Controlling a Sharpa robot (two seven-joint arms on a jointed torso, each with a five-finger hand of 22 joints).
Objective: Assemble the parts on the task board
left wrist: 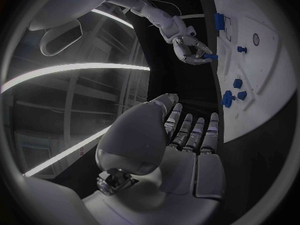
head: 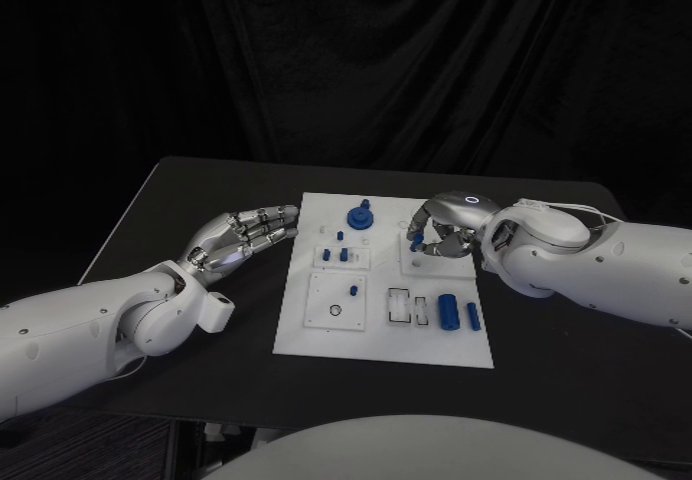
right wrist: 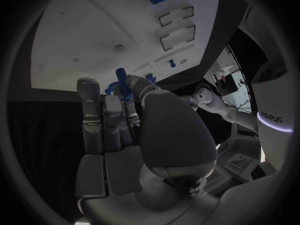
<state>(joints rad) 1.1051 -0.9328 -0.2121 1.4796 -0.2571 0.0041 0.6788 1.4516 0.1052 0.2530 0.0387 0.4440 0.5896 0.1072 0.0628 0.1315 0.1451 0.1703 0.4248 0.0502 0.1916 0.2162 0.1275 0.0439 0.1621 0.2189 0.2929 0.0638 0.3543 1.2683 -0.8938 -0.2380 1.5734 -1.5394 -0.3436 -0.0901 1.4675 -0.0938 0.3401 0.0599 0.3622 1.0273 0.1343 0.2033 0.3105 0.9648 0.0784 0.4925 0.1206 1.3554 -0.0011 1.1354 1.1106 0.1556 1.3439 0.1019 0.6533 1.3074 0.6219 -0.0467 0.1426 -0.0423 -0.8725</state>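
Fingertips (right wrist: 127, 83) of the right hand (head: 444, 226) pinch a small blue part (head: 417, 241), holding it just above the far right area of the task board (head: 382, 345). In the left wrist view the same part (left wrist: 210, 56) projects from that hand's closed fingers, pointing toward the board. The left hand (head: 242, 236) rests over the black table (head: 173, 190) beside the board's left edge, fingers extended side by side and holding nothing. Other blue parts (head: 359, 216) stand in the far middle of the board; two more (head: 459, 312) lie in the near right area. Judged step: pickup of the held part. The next move likely requires carrying the part to its seat, then lowering it straight.
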